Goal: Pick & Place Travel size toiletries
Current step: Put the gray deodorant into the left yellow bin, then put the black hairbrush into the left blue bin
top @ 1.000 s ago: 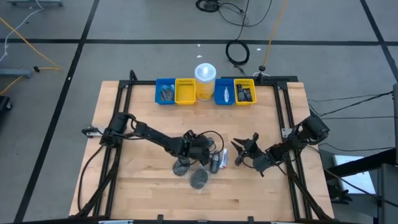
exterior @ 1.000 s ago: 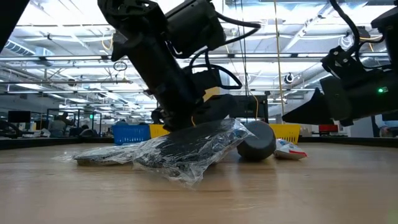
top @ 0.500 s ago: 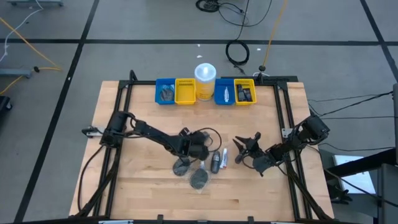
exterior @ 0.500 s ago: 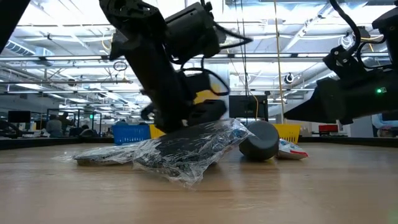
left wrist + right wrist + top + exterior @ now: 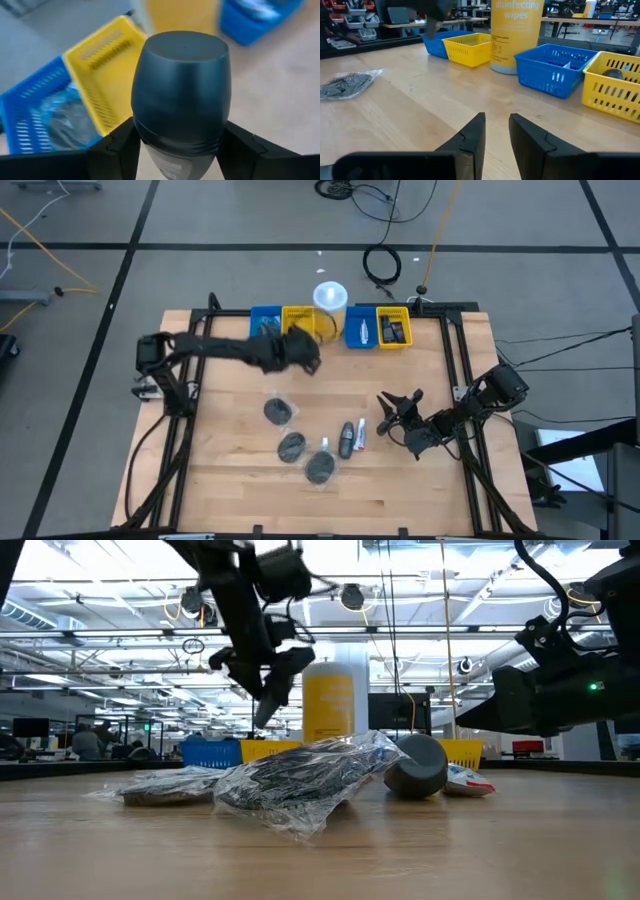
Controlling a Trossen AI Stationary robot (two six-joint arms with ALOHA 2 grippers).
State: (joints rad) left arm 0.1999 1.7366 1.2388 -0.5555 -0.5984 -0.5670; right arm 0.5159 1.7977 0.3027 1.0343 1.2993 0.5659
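My left gripper (image 5: 303, 356) hangs in the air just near of the far row's yellow bin (image 5: 298, 326), shut on a small dark bottle (image 5: 181, 90). Three dark grey discs in clear wrap (image 5: 278, 411) (image 5: 291, 446) (image 5: 320, 467) lie flat mid-table. Beside them lie another dark bottle (image 5: 345, 440) and the white-silver tube (image 5: 360, 435). In the low view that bottle (image 5: 418, 766) lies on its side next to the tube (image 5: 466, 780). My right gripper (image 5: 397, 408) waits nearly shut above the wood, right of the tube. My left gripper pinches the dark bottle between its two fingers (image 5: 116, 146), on the lower body (image 5: 180, 144) below the rounded cap. The cap end sticks out past the fingertips. The bottle is lifted clear of the table.
Along the far edge stand a blue bin (image 5: 265, 327) with wrapped items, the yellow bin, a tall white-lidded yellow wipes cup (image 5: 330, 302), a second blue bin (image 5: 361, 329) and a second yellow bin (image 5: 393, 327). Black frame rails (image 5: 452, 370) run along both sides.
My left gripper has risen from among the items mid-table and swung toward the far edge, to just near of the yellow bin, carrying the dark bottle. A wrapped disc that the arm had covered now shows. My right gripper has stayed put.
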